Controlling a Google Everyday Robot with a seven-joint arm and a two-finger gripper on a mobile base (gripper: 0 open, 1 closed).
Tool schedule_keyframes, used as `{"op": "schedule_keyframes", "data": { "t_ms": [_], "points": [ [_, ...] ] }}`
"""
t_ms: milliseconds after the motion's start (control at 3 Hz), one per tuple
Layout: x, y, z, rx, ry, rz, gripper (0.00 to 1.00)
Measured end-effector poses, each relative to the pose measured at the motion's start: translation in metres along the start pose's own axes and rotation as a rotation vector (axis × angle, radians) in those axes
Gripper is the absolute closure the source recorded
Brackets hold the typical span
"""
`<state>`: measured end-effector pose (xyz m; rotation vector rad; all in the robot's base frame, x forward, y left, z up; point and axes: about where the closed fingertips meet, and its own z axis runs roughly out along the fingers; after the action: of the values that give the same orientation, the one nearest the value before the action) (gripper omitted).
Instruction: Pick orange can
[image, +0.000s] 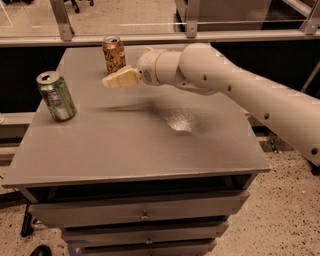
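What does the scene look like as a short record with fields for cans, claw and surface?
Orange can: small orange-copper aluminium drink can, upright, far edge of tabletop
Green can: green aluminium drink can, upright, left side
Claw: pale claw, above tabletop, just in front of orange can
Surface: grey cabinet top with drawers
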<state>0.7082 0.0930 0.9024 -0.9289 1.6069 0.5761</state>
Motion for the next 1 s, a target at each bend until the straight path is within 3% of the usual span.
{"op": "schedule_keyframes", "data": {
  "t_ms": [667,1000],
  "points": [
    [0.013,-0.029,0.064,0.001,-0.027,-0.008,0.00],
    [0.012,-0.039,0.087,0.008,-0.044,-0.001,0.11]
  ]
}}
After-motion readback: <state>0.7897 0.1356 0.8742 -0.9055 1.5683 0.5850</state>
